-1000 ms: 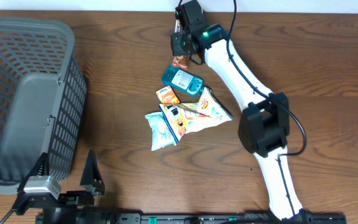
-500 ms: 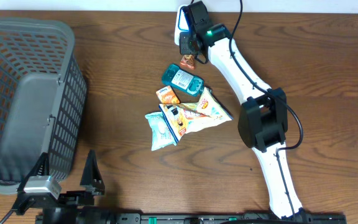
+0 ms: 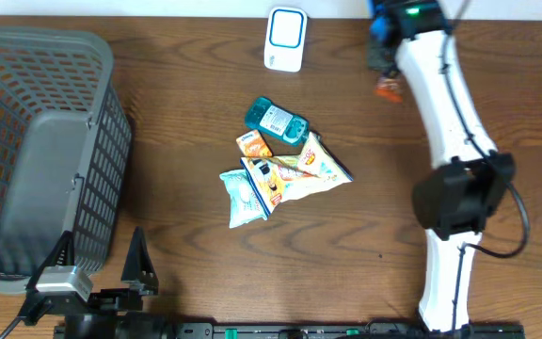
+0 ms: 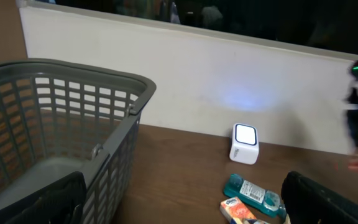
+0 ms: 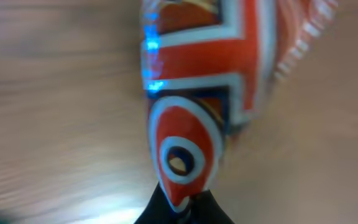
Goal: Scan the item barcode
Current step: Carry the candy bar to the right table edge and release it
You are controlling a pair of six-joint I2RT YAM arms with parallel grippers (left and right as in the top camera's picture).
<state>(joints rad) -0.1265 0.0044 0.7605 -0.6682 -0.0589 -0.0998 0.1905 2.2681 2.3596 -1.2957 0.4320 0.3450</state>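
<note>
The item is a small red, orange and white snack packet (image 3: pixel 390 90), hanging at the back of the table, right of centre, with my right gripper (image 3: pixel 382 58) shut on it. In the right wrist view the packet (image 5: pixel 197 93) fills the upper middle of the frame, blurred, pinched at its lower tip by my right gripper (image 5: pixel 182 210). The white scanner (image 3: pixel 285 40) stands at the back edge, well left of the packet, and its face glows in the left wrist view (image 4: pixel 244 143). My left gripper (image 3: pixel 102 259) rests open at the front left beside the basket, holding nothing.
A grey plastic basket (image 3: pixel 102 122) fills the left side. Mid-table lies a pile: a teal bottle (image 3: pixel 276 121), a small orange pack (image 3: pixel 253 143) and several snack bags (image 3: pixel 285 179). A white wall (image 4: pixel 185 81) runs behind the table.
My right arm has swung from over the scanner to the right, carrying the packet along. The scanner is now uncovered. The left arm has not moved.
</note>
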